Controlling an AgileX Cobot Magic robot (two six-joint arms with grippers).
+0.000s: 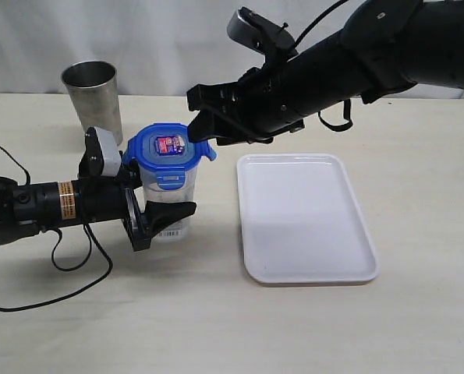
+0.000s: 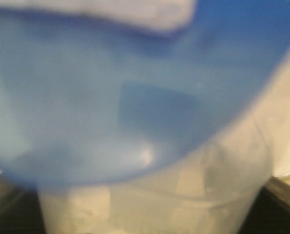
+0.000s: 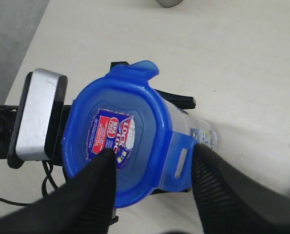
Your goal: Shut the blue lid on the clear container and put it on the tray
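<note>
The clear container [image 1: 169, 199] stands upright on the table, left of the tray [image 1: 306, 218]. My left gripper [image 1: 161, 204] reaches in from the left and is shut on the container's lower body. The blue lid [image 1: 168, 148] with its red-and-blue sticker sits on top of the container. In the right wrist view, two of the blue lid's [image 3: 120, 141] tabs stick outward. My right gripper [image 3: 153, 152] hovers open just over the lid's right side. One finger is above the sticker and the other is beyond a side tab [image 3: 180, 161]. The left wrist view is a blur of lid [image 2: 135, 87] and container [image 2: 193, 195].
A tapered steel cup [image 1: 92, 97] stands at the back left, behind the left arm. The left arm's black cable [image 1: 76, 273] loops over the table in front. The white tray holds nothing.
</note>
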